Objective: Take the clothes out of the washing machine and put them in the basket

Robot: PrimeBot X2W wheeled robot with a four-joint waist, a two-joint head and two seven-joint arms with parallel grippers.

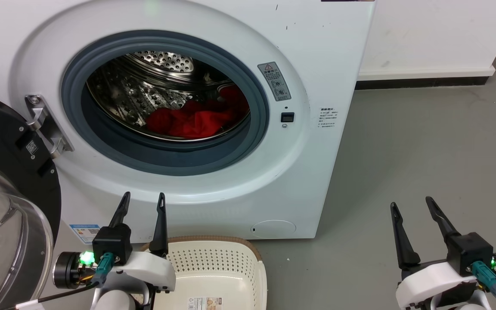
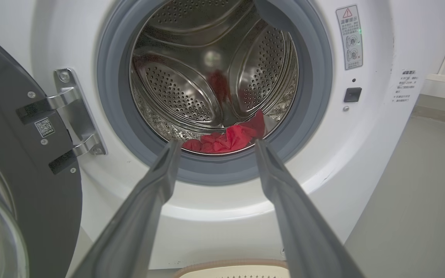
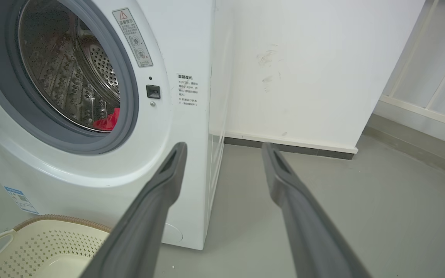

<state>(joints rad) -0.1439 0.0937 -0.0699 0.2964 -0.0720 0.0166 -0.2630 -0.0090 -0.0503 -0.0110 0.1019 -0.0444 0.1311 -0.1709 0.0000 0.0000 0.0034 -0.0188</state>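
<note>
The white washing machine (image 1: 308,163) stands with its door swung open. Red clothes (image 1: 192,120) lie crumpled at the bottom of the steel drum, toward its right side; they show as well in the left wrist view (image 2: 226,139) and as a sliver in the right wrist view (image 3: 107,120). The cream basket (image 1: 213,262) with a brown rim sits on the floor just before the washer, with nothing visible in it. My left gripper (image 1: 144,201) is open above the basket's left rim, below the porthole. My right gripper (image 1: 411,206) is open over the floor, right of the washer.
The dark-framed glass door (image 1: 11,206) hangs open at the left, close to my left arm, on a metal hinge (image 1: 45,125). Grey floor (image 1: 424,142) stretches to the right of the washer, bounded by a white wall with a dark skirting (image 1: 420,82).
</note>
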